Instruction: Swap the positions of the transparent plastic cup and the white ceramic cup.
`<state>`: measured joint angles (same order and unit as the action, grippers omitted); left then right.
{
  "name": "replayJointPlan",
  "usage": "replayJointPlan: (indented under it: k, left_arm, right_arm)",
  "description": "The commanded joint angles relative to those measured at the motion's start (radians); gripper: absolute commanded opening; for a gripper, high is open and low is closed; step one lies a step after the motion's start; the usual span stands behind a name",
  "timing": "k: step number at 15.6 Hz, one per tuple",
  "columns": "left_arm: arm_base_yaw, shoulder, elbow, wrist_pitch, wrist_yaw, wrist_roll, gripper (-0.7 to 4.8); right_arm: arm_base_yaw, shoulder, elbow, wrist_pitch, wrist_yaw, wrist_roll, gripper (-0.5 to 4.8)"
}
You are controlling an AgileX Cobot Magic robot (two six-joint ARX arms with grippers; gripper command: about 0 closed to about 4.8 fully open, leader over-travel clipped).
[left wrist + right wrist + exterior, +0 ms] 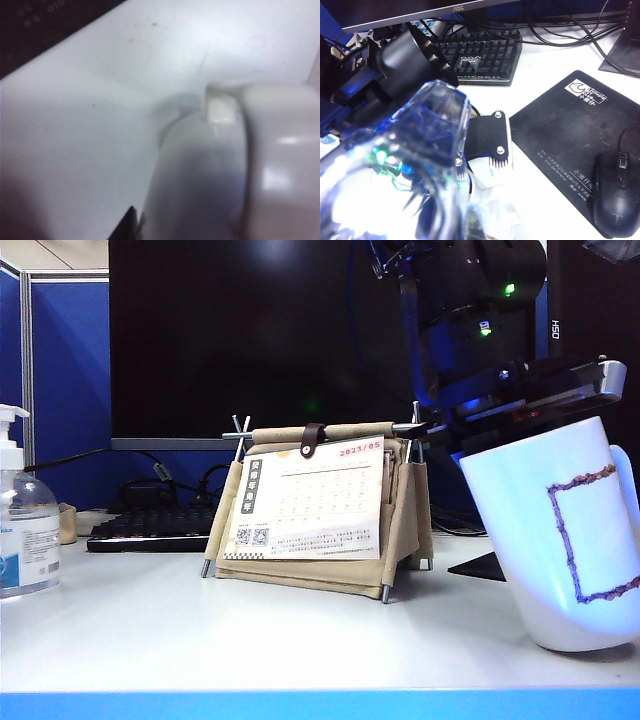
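The white ceramic cup (pixel 560 540), with a brown-purple rectangle on its side, stands tilted at the right of the table. My left gripper (pixel 500 425) has reached across and is shut on its rim. In the left wrist view the mug's wall and handle (pixel 225 165) fill the lower right of the picture, with one dark fingertip (pixel 130 225) against the wall. The right wrist view looks down on the left gripper's finger (pixel 492 147) over the mug (pixel 495 212). The transparent plastic cup (pixel 420 150) looms blurred in my right gripper (pixel 470 220), which is shut on it high above the table.
A desk calendar on a beige stand (pixel 320 510) sits mid-table, a clear pump bottle (pixel 20 525) at far left. Behind are a black keyboard (pixel 480 55) and a monitor (pixel 250 330). A black mouse pad (pixel 565 130) with a mouse (pixel 615 195) lies beside the mug.
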<state>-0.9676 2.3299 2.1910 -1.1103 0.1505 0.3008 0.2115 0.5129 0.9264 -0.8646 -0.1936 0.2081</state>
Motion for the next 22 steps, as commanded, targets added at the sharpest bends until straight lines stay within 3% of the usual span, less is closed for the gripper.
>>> replayJointPlan:
  k: [1, 4, 7, 10, 12, 22]
  left_arm:
    - [-0.002, -0.002, 0.004, 0.035, -0.035, 0.018, -0.06]
    - [-0.002, -0.002, 0.004, 0.043, -0.035, 0.018, 0.01]
    - [-0.002, -0.002, 0.005, 0.035, -0.058, 0.016, 0.79]
    - [-0.002, -0.002, 0.005, 0.014, -0.061, 0.014, 0.94]
    - [-0.002, -0.002, 0.024, 0.013, -0.072, 0.010, 1.34]
    - [-0.002, -0.005, 0.110, 0.019, -0.082, -0.002, 1.57]
  right_arm:
    - [0.001, -0.002, 0.006, 0.023, 0.001, -0.003, -0.06]
    - [0.001, -0.002, 0.006, 0.022, 0.000, -0.003, -0.06]
    - [0.001, -0.002, 0.006, 0.023, 0.000, -0.003, -0.06]
    - [0.001, -0.002, 0.006, 0.023, 0.000, -0.003, -0.06]
    - [0.001, -0.002, 0.006, 0.023, 0.001, -0.004, -0.06]
    - [0.001, -0.002, 0.006, 0.024, 0.020, -0.011, -0.06]
